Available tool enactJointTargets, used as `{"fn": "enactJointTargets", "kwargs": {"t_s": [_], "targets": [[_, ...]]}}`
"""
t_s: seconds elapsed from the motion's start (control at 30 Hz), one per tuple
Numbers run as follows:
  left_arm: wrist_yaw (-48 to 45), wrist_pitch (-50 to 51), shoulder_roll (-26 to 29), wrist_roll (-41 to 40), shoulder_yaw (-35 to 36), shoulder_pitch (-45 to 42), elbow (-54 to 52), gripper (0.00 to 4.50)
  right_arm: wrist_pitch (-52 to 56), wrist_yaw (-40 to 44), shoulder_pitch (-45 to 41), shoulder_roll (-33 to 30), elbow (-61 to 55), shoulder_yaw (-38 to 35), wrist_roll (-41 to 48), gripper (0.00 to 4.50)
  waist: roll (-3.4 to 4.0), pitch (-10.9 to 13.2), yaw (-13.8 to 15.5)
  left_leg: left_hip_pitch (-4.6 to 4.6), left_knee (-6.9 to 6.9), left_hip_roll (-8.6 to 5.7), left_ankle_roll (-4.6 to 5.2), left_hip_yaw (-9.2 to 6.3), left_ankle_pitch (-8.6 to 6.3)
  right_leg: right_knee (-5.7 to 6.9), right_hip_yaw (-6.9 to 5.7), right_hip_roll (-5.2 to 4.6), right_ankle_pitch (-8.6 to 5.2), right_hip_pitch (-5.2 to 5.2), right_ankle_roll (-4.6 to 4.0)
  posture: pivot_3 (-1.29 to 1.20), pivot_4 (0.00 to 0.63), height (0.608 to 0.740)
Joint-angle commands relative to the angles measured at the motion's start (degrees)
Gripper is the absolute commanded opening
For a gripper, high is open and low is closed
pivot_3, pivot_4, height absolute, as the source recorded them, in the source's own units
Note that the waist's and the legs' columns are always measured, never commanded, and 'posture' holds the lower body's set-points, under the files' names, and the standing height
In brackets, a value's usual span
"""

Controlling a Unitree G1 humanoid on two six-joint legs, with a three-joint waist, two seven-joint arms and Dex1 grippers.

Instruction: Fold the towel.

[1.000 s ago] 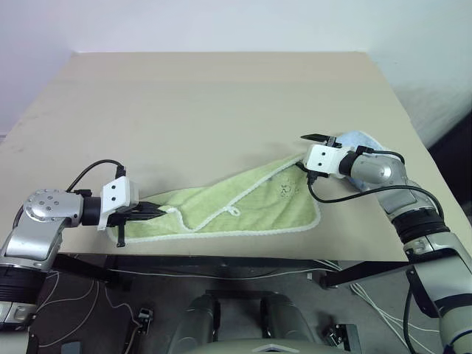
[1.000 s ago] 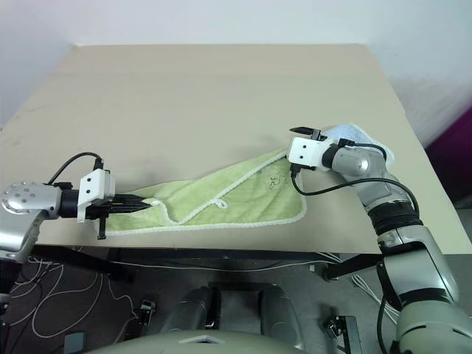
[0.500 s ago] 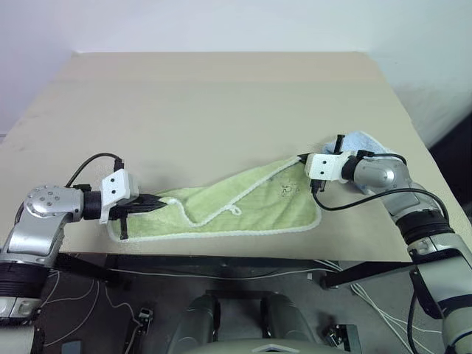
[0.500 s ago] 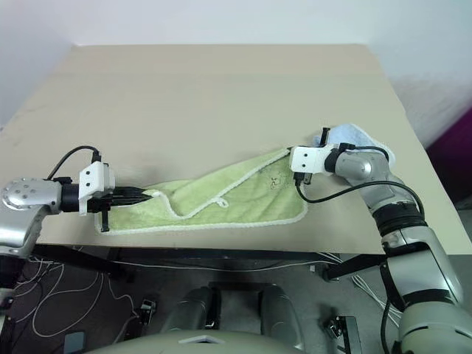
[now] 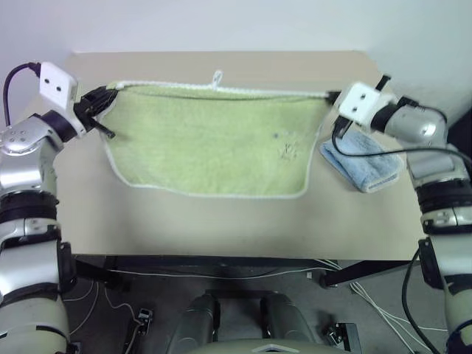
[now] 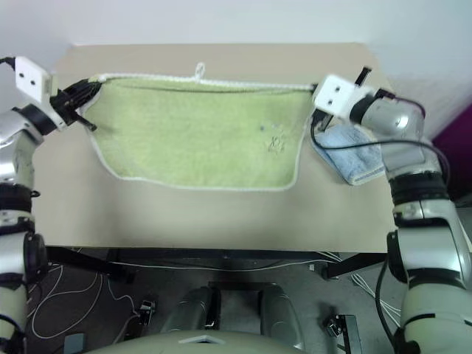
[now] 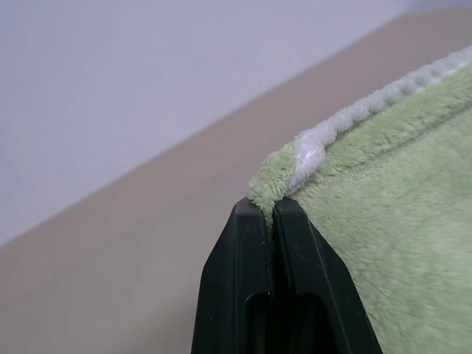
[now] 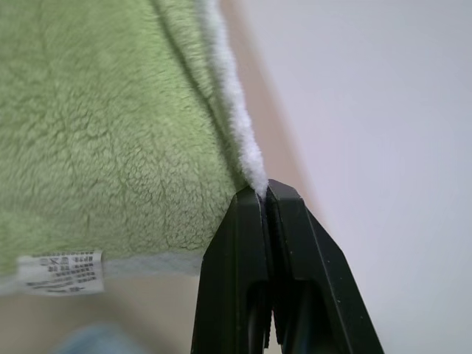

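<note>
The light green towel (image 5: 214, 140) with white trim is spread out over the table, stretched between both grippers. A small white loop (image 5: 217, 76) stands up from its top edge and an embroidered motif (image 5: 289, 150) sits near its right side. My left gripper (image 5: 105, 96) is shut on the towel's top left corner (image 7: 284, 181). My right gripper (image 5: 330, 96) is shut on the top right corner (image 8: 254, 177). The towel's lower edge rests on the table.
A folded light blue cloth (image 5: 363, 158) lies on the beige table (image 5: 221, 221) under my right arm, near the right edge. A white wall rises behind the table.
Both grippers rose from the tabletop with the towel's corners, lifting it from a crumpled strip into a spread sheet. The right gripper went from open to shut on its corner.
</note>
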Motion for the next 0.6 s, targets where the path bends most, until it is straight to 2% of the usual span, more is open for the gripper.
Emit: {"fn": "enactJointTargets", "kwargs": {"t_s": [0.03,0.17,0.3,0.43,0.6], "targets": [[2.94,-1.39,-0.83,0.62,1.36,-7.07,5.37,0.00,0.21,-2.90,-7.06,-0.53,6.47,-2.10,-0.23,0.02,-0.02,0.01,0.12,-0.05,0.04,-0.02,-0.05,0.00,0.03,0.01,0.00,-0.01,0.00,-0.04,0.00,0.00,0.150,0.740],[3.43,-3.69,-1.34,1.04,1.94,-14.40,10.14,0.00,-0.17,-0.33,-12.78,-1.43,7.13,-2.82,1.71,0.02,-0.03,0.02,-0.05,-0.20,0.01,-0.02,-0.21,0.01,0.12,-0.01,0.00,-0.01,0.00,-0.21,0.00,0.00,0.150,0.740],[0.70,-4.66,1.07,0.00,3.39,-15.47,11.08,0.00,2.18,5.41,-9.70,-4.16,0.21,-5.03,5.73,0.02,-0.03,0.02,-0.75,-0.40,0.02,-0.02,-0.23,0.01,0.13,-0.02,0.00,-0.03,0.00,-0.39,0.00,0.00,0.150,0.740],[-9.27,-3.01,3.74,-3.62,5.23,-9.03,6.02,0.00,8.62,15.11,2.71,-7.97,-14.26,-7.83,13.18,0.02,-0.01,0.00,-1.37,-0.46,0.03,0.00,-0.23,0.00,0.13,-0.07,0.00,-0.04,0.00,-0.40,0.01,0.00,0.150,0.740],[-20.19,3.29,7.69,-6.22,4.48,9.51,-6.45,0.00,17.81,20.85,23.79,-11.09,-32.56,-10.80,20.11,0.02,0.05,-0.01,-1.39,-0.40,0.10,0.06,-0.12,0.03,0.08,0.09,0.06,-0.06,0.00,-0.41,0.00,0.00,0.150,0.740]]}}
